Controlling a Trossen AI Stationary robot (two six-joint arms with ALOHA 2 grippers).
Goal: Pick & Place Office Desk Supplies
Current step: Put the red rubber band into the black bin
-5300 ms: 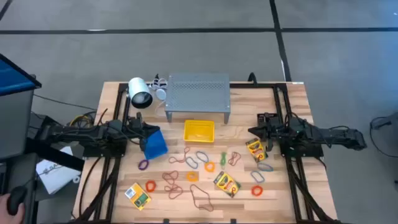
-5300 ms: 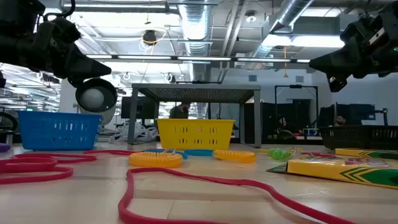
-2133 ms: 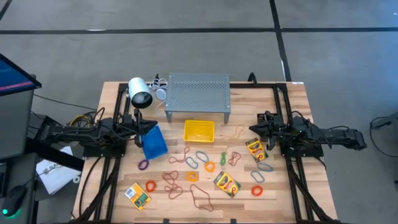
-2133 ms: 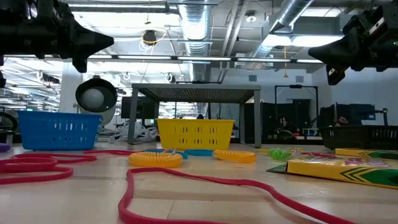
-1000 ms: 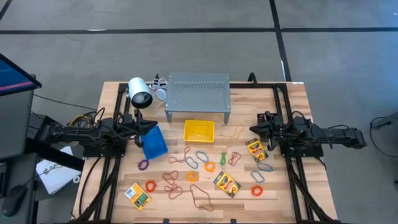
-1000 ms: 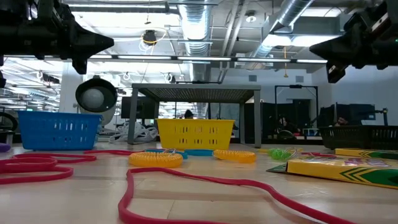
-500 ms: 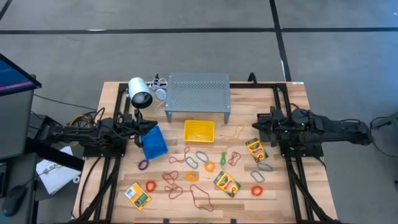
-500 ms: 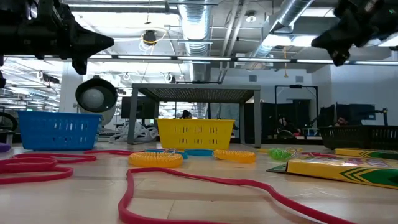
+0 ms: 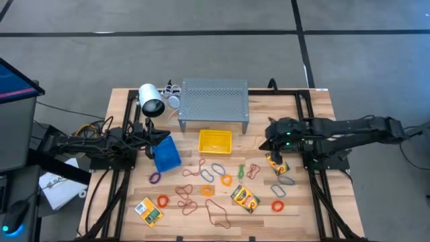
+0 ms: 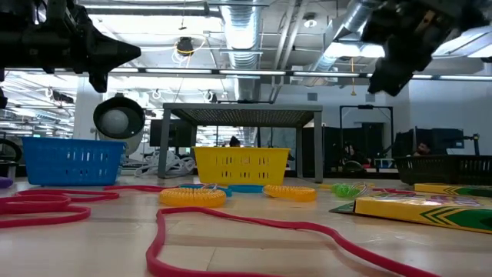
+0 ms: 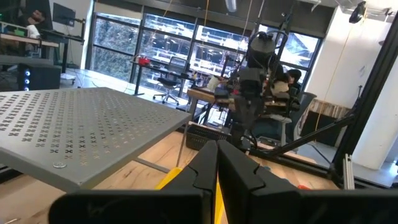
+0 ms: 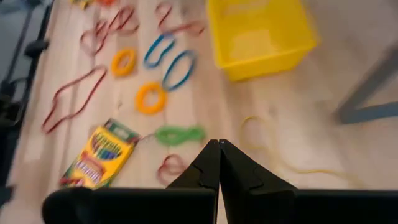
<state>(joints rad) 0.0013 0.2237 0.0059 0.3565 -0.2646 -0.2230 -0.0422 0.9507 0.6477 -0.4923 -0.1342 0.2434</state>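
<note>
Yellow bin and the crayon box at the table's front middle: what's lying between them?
High view: two blue rubber-band loops and an orange one lie between the yellow bin and that crayon box; a green band sits just beside the line.

High view looks straight down from well above, takes in the whole wooden table (image 9: 316,101) plus grey floor around it. Low view sits at tabletop level at the near edge, faces level across the table into the room, red band (image 10: 231,231) very close to the lens. Both share the yellow bin (image 9: 215,142), the blue bin (image 9: 166,155) and the grey perforated shelf (image 9: 213,102). Left wrist view looks level along the table from beside the shelf, toward the other arm and windows. Right wrist view tilts down from above the table, close over the yellow bin, a crayon box (image 12: 102,154) and loose bands, also seen from the high view
</note>
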